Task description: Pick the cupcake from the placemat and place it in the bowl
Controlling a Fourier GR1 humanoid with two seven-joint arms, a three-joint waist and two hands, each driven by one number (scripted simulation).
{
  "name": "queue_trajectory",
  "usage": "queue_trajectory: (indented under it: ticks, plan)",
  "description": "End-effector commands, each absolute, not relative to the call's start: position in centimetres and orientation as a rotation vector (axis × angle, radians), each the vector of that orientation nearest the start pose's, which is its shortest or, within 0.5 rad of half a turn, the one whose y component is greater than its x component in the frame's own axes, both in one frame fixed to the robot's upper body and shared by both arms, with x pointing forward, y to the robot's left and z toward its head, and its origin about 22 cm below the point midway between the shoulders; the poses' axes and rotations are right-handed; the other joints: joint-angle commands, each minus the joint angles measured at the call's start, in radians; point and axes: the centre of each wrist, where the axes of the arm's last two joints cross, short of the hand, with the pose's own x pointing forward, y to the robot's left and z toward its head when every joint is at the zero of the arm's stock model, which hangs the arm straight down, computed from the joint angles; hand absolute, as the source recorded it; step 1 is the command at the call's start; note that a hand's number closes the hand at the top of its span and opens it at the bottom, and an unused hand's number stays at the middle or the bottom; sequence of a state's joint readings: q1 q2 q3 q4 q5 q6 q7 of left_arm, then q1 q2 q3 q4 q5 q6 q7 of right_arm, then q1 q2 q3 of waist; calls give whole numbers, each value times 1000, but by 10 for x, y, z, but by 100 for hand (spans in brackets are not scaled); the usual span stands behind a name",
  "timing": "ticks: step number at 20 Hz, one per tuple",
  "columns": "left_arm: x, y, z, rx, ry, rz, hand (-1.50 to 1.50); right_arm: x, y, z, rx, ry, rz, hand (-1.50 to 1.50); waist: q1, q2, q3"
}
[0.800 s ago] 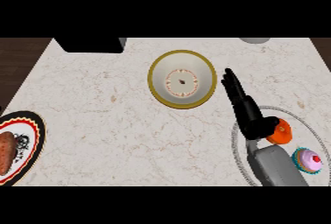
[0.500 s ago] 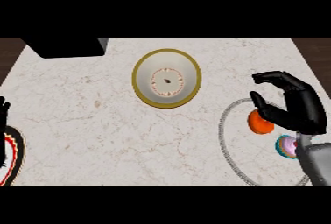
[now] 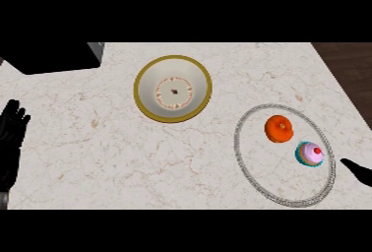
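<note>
**A:** Where did we find the cupcake (image 3: 311,153)?

**B:** We found it on the round placemat (image 3: 270,170), at the mat's 3 o'clock side, just inside the grey rim. It stood upright, with pink icing, a red dot on top and a teal wrapper. Both hands were apart from it.

**A:** What lay beside it?

**B:** An orange round thing (image 3: 279,128) sat near the mat's 12 o'clock. It was close to the cupcake but not touching it. We could not tell what it was.

**A:** And the bowl (image 3: 173,89)?

**B:** We saw it at 10 o'clock from the mat, well apart, on the marble counter (image 3: 109,157). It had a yellow rim and a pale inside with a ring pattern.

**A:** How were the hands?

**B:** The left hand (image 3: 11,142) rested at the 9 o'clock edge of our view. Its fingers were straight and a little apart, pointing toward 12 o'clock, and they held nothing. Of the right hand (image 3: 357,170) we saw only a black tip at the 4 o'clock edge, just outside the mat's rim and near the cupcake. We could not tell whether it was open or closed.

**A:** Anything else?

**B:** We noted a black box (image 3: 51,56) at 11 o'clock and dark floor (image 3: 349,64) at 1 o'clock, past the counter's edge.
</note>
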State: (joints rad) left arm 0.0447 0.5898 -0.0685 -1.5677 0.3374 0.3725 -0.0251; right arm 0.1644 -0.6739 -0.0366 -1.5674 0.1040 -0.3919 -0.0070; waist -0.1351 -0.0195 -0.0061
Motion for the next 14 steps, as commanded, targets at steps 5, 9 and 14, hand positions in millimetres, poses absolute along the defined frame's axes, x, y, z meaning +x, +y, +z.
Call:
queue_trajectory:
  ticks: [5,9,14]
  plan:
    - [259,322,62,374,-1545,-12,0,105,-377,86,-1098,-1328,247,-150,65,12,3]
    - [252,328,46,336,-1566,-50,0,103,-370,135,-1133,-1299,265,-150,110,18,3]
    - [266,293,52,341,-1576,-76,0,132,-373,180,-1143,-1223,300,-150,134,22,5]
